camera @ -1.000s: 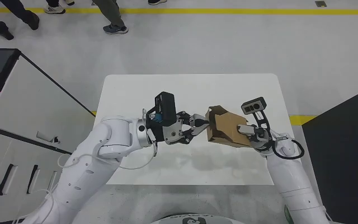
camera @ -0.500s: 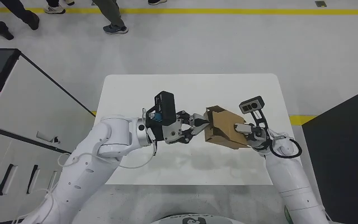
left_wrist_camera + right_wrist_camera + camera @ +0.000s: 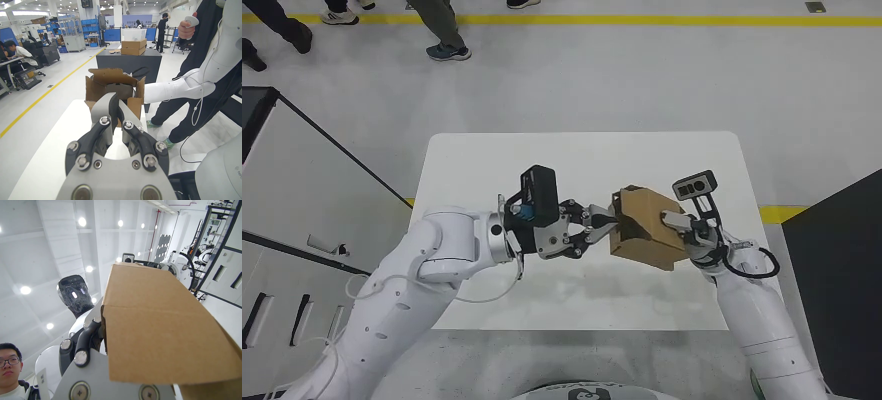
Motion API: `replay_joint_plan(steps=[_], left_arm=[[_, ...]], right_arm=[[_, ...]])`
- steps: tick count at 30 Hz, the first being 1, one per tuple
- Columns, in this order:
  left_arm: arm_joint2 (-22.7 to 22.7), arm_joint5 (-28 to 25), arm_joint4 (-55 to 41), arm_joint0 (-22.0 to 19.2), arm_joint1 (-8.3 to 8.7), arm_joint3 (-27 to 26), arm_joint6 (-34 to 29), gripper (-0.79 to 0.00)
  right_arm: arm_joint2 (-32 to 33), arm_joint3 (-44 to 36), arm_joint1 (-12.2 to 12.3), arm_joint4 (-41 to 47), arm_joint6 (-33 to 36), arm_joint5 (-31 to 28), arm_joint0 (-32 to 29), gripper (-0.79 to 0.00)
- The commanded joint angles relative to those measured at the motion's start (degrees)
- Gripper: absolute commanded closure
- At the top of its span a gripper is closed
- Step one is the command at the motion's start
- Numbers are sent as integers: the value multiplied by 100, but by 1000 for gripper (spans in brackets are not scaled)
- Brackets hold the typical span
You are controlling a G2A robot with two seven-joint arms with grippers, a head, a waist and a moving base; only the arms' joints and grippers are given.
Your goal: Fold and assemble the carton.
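A brown carton (image 3: pixel 647 228) is held off the white table (image 3: pixel 492 170) near its middle right. My right gripper (image 3: pixel 679 222) is shut on the carton's right side, and one finger (image 3: pixel 88 330) presses against the cardboard wall (image 3: pixel 160 323). My left gripper (image 3: pixel 600 222) sits at the carton's left end with its jaws shut. In the left wrist view its tips (image 3: pixel 114 96) meet right in front of the open end (image 3: pixel 111 75), where loose flaps stand up around a dark inside. Whether they pinch a flap is hidden.
A black stand (image 3: pixel 130 62) beyond the table's far end carries stacked flat boxes (image 3: pixel 133 47) and a clear bin. A dark cabinet (image 3: pixel 282 200) stands to the right of the table. The table's left half and back edge are bare.
The right gripper has turned the carton, so its closed side faces up more and the open flaps show less from above. The left gripper has barely shifted.
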Motion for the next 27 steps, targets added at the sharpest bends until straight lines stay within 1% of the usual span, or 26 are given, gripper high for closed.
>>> replay_joint_plan(steps=[1,14,27], left_arm=[[14,-5,-1,4,-1,-12,-5,0],[85,26,-27,-8,-10,-89,-67,0],[91,59,-27,47,-5,-185,-112,0]], right_arm=[[3,-17,1,-6,6,19,-7,0],[-83,-137,-2,-6,265,173,2,0],[32,-169,10,-11,192,115,-86,0]])
